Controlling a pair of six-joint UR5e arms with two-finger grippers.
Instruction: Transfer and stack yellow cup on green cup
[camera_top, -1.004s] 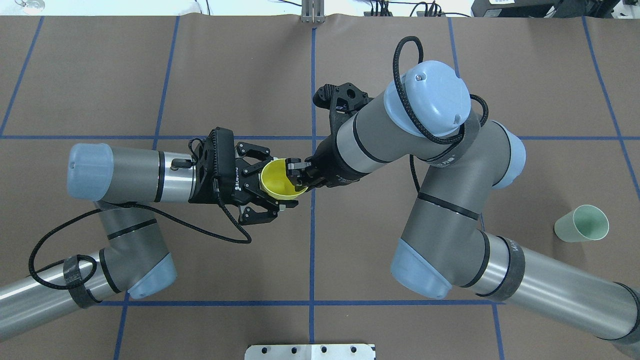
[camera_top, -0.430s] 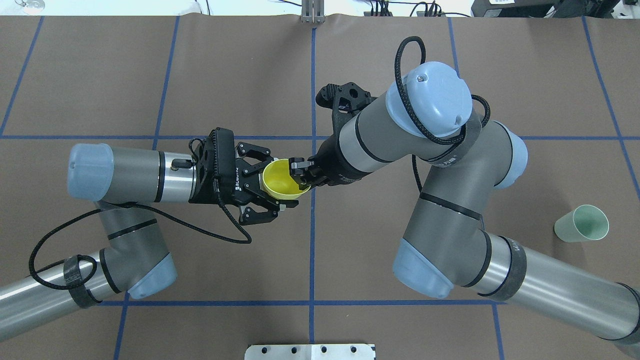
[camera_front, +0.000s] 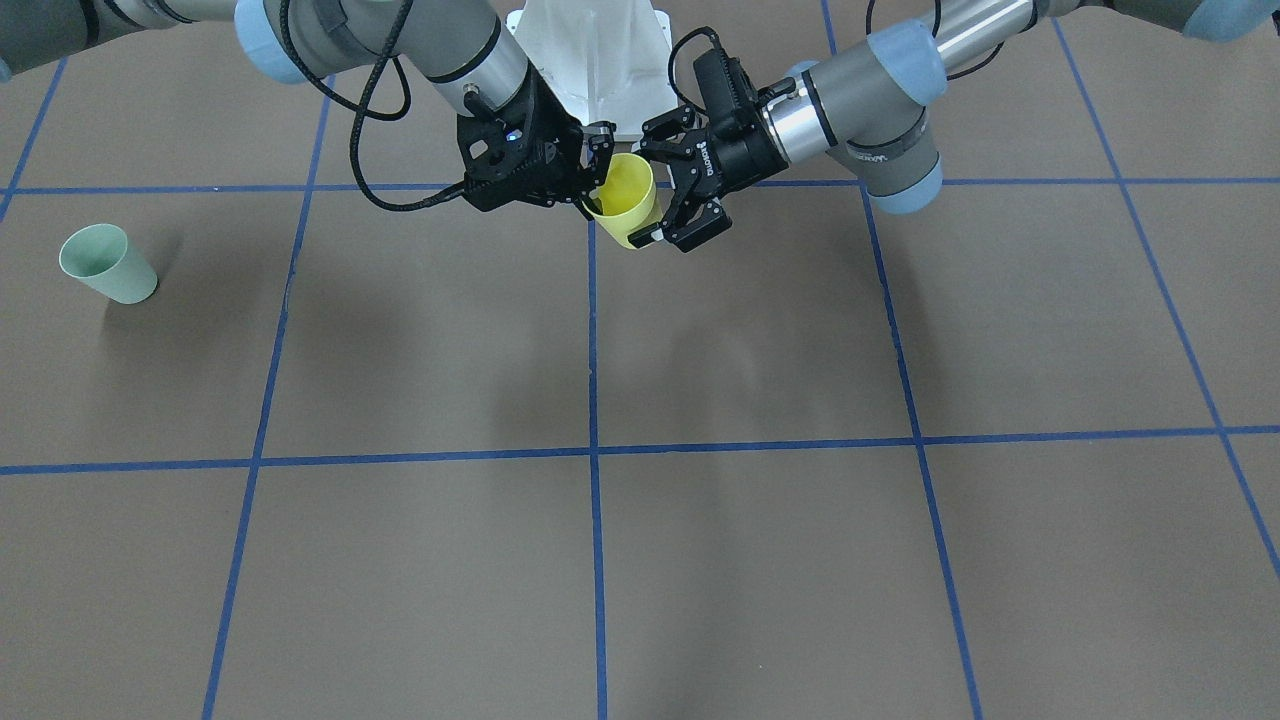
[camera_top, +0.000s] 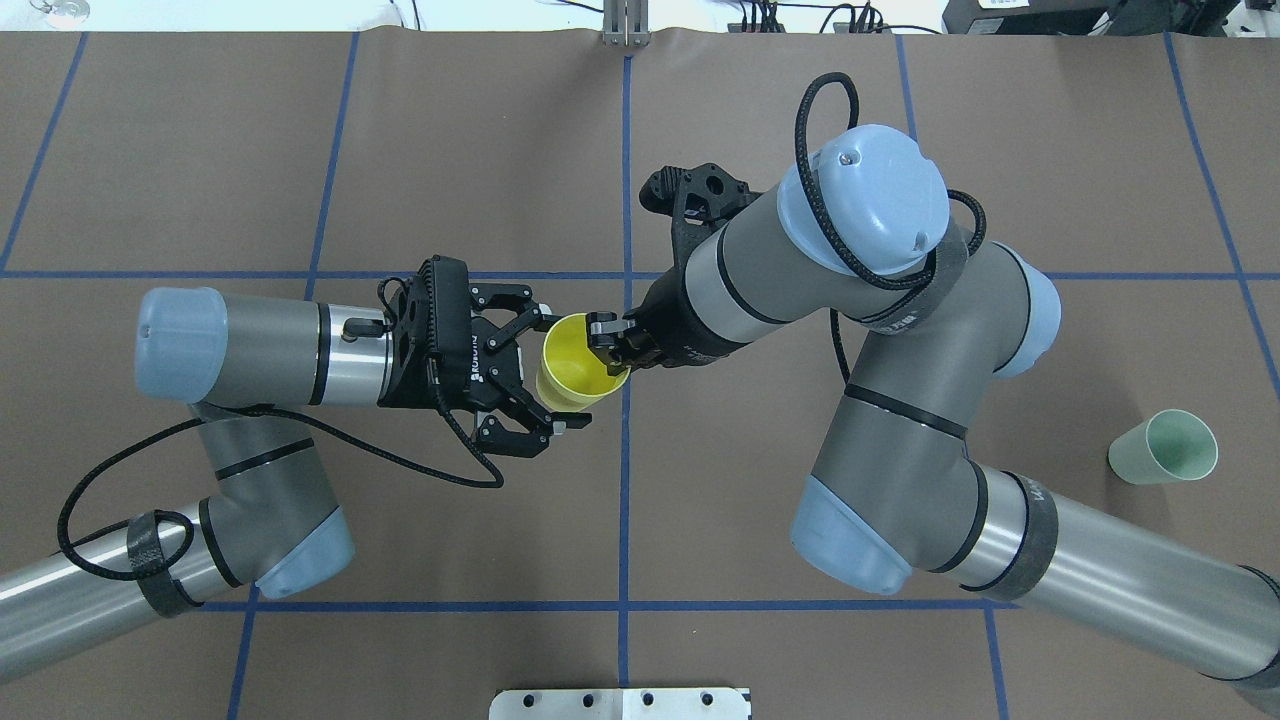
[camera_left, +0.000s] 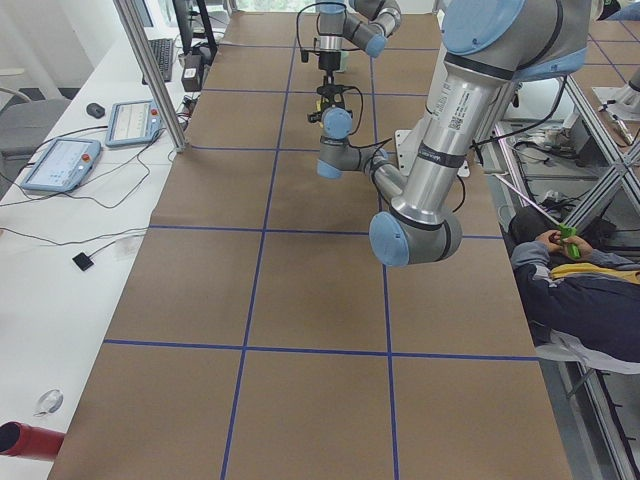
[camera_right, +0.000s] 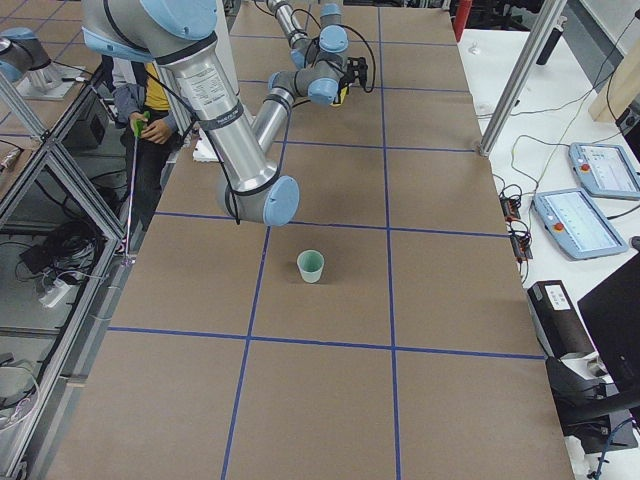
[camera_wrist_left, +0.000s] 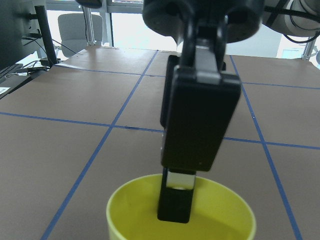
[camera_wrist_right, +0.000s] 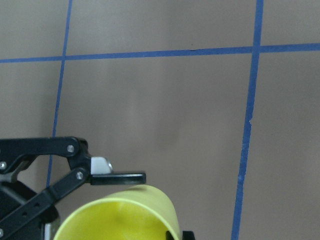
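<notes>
The yellow cup (camera_top: 572, 368) hangs above the table near the middle, between both grippers. My right gripper (camera_top: 606, 352) is shut on its rim, one finger inside the cup, as the left wrist view shows (camera_wrist_left: 175, 200). My left gripper (camera_top: 560, 370) is open, its fingers standing either side of the cup's lower body without touching it. In the front view the cup (camera_front: 628, 205) sits between the right gripper (camera_front: 597, 185) and the left gripper (camera_front: 672, 195). The green cup (camera_top: 1165, 448) stands upright alone at the far right, also seen from the front (camera_front: 108, 263).
Blue tape lines (camera_top: 625, 500) divide the brown table cover. A metal plate (camera_top: 620, 703) lies at the near edge. My right arm's elbow (camera_top: 850, 530) hangs between the cups. A seated person (camera_right: 150, 110) is beside the table.
My left gripper's fingers have spread apart and let go of the yellow cup. The right gripper has kept its hold on the rim and shifted the cup slightly right.
</notes>
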